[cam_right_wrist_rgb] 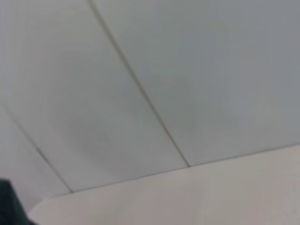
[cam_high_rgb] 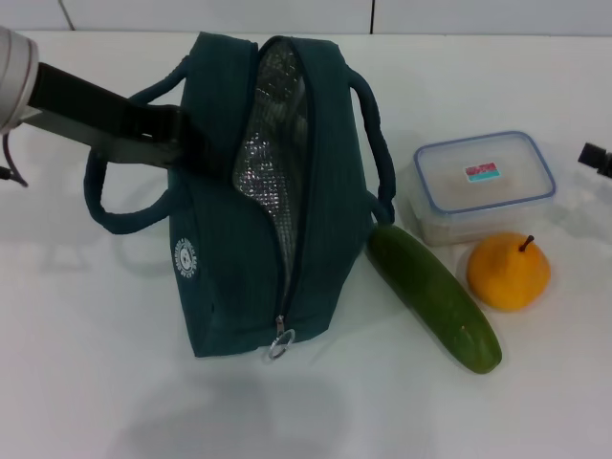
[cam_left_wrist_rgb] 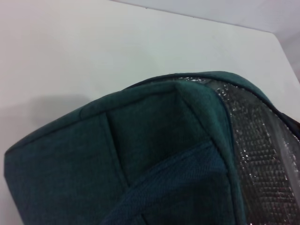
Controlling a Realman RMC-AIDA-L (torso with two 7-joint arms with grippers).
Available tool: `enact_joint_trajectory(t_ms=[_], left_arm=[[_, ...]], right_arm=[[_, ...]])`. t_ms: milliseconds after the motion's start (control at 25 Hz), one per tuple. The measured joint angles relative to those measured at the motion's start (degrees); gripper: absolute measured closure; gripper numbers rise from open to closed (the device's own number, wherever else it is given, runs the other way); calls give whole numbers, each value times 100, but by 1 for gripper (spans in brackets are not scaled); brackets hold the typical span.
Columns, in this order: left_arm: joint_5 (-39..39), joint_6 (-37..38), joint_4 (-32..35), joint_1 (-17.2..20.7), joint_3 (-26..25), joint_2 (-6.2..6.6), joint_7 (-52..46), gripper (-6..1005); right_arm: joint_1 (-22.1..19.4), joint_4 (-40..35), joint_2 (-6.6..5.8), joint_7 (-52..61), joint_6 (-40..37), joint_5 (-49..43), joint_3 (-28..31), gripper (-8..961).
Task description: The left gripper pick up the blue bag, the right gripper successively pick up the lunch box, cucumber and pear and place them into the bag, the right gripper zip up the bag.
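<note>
Head view looks forward and down from above onto the whole tabletop point(cam_high_rgb: 96, 382) — bag point(cam_high_rgb: 244, 191) near centre. Left wrist view sits very close to the bag point(cam_left_wrist_rgb: 140, 154), facing its upper edge and foil lining; both share that bag. Right wrist view faces wall panels — only a tabletop point(cam_right_wrist_rgb: 211, 197) strip.

White table point(cam_high_rgb: 96, 382) carries blue bag point(cam_high_rgb: 225, 277), lunch box point(cam_high_rgb: 484, 184), cucumber point(cam_high_rgb: 433, 296), pear point(cam_high_rgb: 508, 273).

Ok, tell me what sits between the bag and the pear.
In the head view, the cucumber lies between the bag and the pear, slanting across the table, its upper end touching the bag's side.
</note>
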Motion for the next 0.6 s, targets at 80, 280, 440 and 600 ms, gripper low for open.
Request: enact_joint_trajectory(t_ms=[80, 280, 440, 600], left_arm=[[0, 0, 0, -27, 0, 1, 0, 949], [-1, -4, -22, -90, 0, 4, 17, 949], [0, -16, -30, -119, 0, 5, 22, 949], [-9, -18, -28, -123, 0, -11, 32, 949]], right_arm=[[136, 254, -116, 244, 78, 4, 4, 101], [542, 1007, -385, 496, 196, 51, 9, 101], [614, 1120, -386, 697, 380, 49, -32, 102], [647, 1137, -283, 754, 541, 37, -43, 102]])
